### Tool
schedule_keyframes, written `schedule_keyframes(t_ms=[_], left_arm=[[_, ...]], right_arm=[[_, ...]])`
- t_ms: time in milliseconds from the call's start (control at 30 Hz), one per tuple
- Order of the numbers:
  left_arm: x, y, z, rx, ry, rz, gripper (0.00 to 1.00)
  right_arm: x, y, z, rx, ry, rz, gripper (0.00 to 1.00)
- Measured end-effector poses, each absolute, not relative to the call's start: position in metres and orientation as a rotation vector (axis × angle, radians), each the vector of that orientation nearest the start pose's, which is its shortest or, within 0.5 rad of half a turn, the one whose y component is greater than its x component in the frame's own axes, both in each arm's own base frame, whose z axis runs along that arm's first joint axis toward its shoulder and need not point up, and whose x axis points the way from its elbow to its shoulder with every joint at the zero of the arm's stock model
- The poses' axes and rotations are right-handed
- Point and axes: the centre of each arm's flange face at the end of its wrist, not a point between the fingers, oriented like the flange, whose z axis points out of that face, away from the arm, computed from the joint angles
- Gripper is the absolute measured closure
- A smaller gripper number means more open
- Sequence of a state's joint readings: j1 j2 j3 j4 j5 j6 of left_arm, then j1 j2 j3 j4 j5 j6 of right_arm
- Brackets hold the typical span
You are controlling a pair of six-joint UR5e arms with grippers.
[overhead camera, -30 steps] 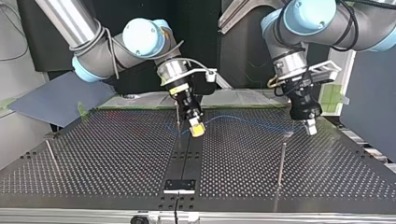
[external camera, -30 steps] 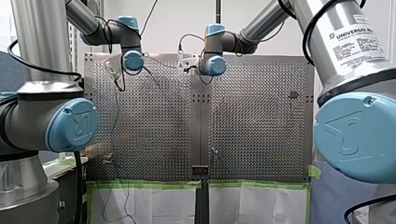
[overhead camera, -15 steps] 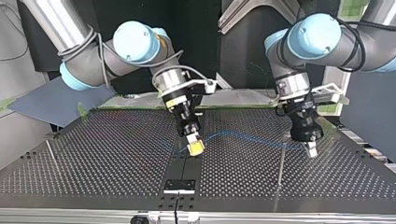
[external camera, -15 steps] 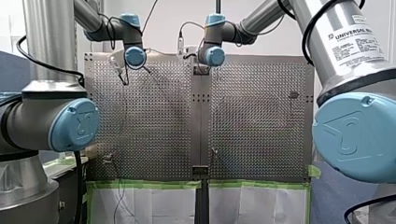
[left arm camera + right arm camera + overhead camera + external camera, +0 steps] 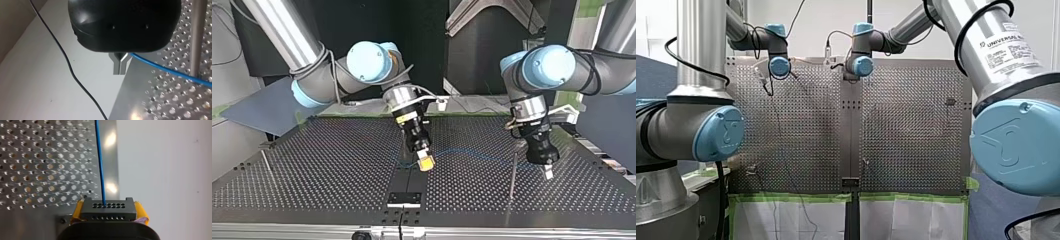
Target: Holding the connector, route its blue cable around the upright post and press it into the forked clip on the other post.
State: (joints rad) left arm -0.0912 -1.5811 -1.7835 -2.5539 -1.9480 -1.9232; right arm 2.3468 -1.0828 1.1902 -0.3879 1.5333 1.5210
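Observation:
In the right wrist view a black connector (image 5: 109, 210) sits between my right gripper's yellow pads (image 5: 140, 211). Its blue cable (image 5: 100, 162) runs straight ahead over the perforated plate. In the top view my right gripper (image 5: 426, 162) holds the connector low over the table's middle strip, just in front of a thin upright post (image 5: 404, 145). From there the blue cable (image 5: 472, 153) stretches to my left gripper (image 5: 548, 171). That gripper is beside the post with the clip head (image 5: 513, 172), on its right in the top view. In the left wrist view its metal fingers (image 5: 117, 67) are shut, the blue cable (image 5: 162, 67) comes out between them, and a post (image 5: 197, 37) stands beside.
A black block (image 5: 404, 199) sits on the middle strip near the top view's near edge. A thin rod (image 5: 267, 165) leans at that view's left. A loose black wire (image 5: 70, 70) hangs beside my left gripper. Green tape (image 5: 791, 197) edges the table (image 5: 911, 125).
In the top view both grippers have come nearer the camera and lower, with the cable between them. My left gripper has passed from behind the clip post to beside it.

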Motion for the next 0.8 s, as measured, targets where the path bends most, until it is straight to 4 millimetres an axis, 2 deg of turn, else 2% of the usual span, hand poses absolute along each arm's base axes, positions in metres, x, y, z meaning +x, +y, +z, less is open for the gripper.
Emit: schedule_keyframes(t_ms=[200,567,800], left_arm=[[0.515,-0.125,0.425,-0.479,1.161,-0.156,1.00],[0.533,-0.083,0.425,-0.477,1.129,-0.184,1.00],[0.546,-0.084,0.413,-0.437,1.153,-0.212,0.98]], right_arm=[[0.610,-0.420,0.415,1.507,-0.542,1.924,1.00],[0.613,-0.436,0.410,1.473,-0.562,1.916,1.00],[0.614,-0.448,0.392,1.463,-0.596,1.888,1.00]])
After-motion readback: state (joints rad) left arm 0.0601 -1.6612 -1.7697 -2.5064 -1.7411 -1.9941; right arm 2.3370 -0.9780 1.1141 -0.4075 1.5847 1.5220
